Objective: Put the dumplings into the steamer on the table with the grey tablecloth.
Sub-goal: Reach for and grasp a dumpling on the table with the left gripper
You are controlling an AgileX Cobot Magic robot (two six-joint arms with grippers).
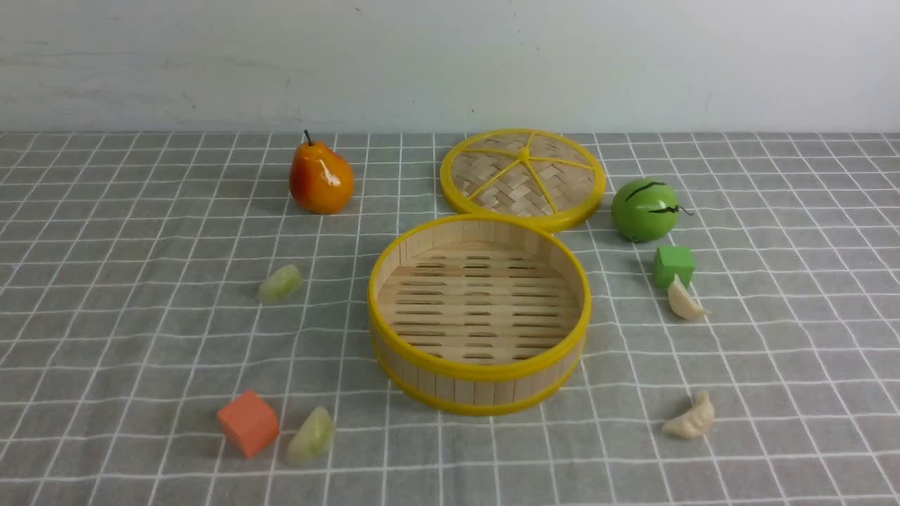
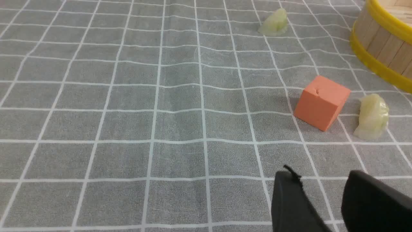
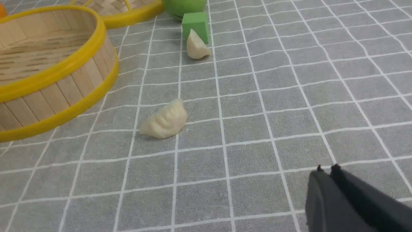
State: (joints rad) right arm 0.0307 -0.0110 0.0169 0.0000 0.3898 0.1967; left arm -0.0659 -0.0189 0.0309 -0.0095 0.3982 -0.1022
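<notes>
The bamboo steamer (image 1: pixel 479 369) stands empty at the middle of the grey tablecloth (image 1: pixel 126 330). Two pale green dumplings lie left of it, one further back (image 1: pixel 280 283) and one near the front (image 1: pixel 310 436). Two cream dumplings lie to its right, one (image 1: pixel 685 300) against a green cube and one (image 1: pixel 690 419) nearer the front. Neither gripper shows in the front view. In the left wrist view my left gripper (image 2: pixel 322 177) is open and empty, short of the near green dumpling (image 2: pixel 371 116). My right gripper (image 3: pixel 326 169) is shut and empty, apart from the cream dumpling (image 3: pixel 164 120).
The woven lid (image 1: pixel 522 177) lies behind the steamer. A pear (image 1: pixel 320 178) stands at the back left and a green round fruit (image 1: pixel 644 209) at the back right. An orange cube (image 1: pixel 247 422) sits beside the near green dumpling; a green cube (image 1: pixel 673 265) touches the far cream one.
</notes>
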